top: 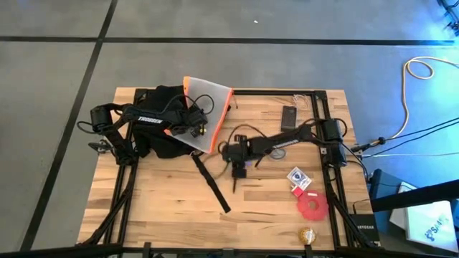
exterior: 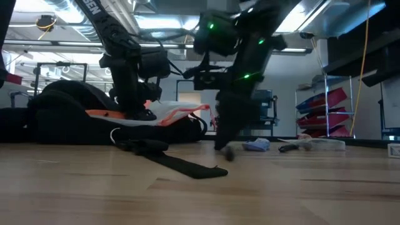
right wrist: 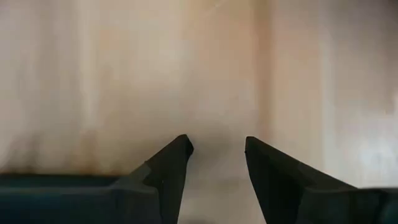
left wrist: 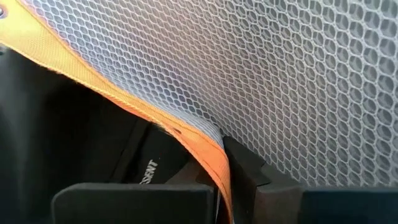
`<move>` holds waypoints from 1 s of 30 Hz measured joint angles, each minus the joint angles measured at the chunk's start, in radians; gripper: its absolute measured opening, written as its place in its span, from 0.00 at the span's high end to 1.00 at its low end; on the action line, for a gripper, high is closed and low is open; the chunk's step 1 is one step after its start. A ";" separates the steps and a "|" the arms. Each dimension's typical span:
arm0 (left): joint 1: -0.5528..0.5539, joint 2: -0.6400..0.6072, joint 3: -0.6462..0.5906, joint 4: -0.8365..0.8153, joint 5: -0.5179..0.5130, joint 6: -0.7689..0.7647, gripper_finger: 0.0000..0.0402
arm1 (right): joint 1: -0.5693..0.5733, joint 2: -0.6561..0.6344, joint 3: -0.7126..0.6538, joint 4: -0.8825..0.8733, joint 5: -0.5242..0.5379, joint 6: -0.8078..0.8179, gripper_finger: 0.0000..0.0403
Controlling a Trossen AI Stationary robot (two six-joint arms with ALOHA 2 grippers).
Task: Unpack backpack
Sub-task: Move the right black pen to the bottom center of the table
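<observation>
- Toward the table's (top: 165,208) back-left corner lies the backpack (top: 161,115), soft and floppy; I judge it sags if lifted.
- My left gripper (left wrist: 221,186) is clenched on the orange-edged mesh pouch (top: 206,107) at its mouth; that stiff edge is the best hold.
- My right gripper (right wrist: 214,155) hangs parted and empty over mid-table.

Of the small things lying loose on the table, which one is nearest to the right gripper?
The clear round roll, just under the right arm; the card box, red disc and golden ball lie farther from the right gripper.
</observation>
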 joint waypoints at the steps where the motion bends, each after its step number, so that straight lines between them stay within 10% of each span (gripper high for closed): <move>1: 0.000 0.000 0.000 0.005 0.009 -0.005 0.99 | 0.013 -0.004 -0.001 -0.011 0.013 -0.015 0.63; 14: -0.002 0.000 0.002 0.008 0.062 0.008 0.99 | 0.100 -0.027 0.049 -0.207 -0.031 -0.423 0.63; 22: -0.014 0.000 0.002 0.029 0.129 0.064 0.99 | 0.199 -0.030 0.173 -0.341 0.003 -0.422 0.63; 30: -0.030 0.000 0.002 0.060 0.135 0.091 0.99 | 0.225 -0.031 0.130 -0.439 -0.190 -0.154 0.63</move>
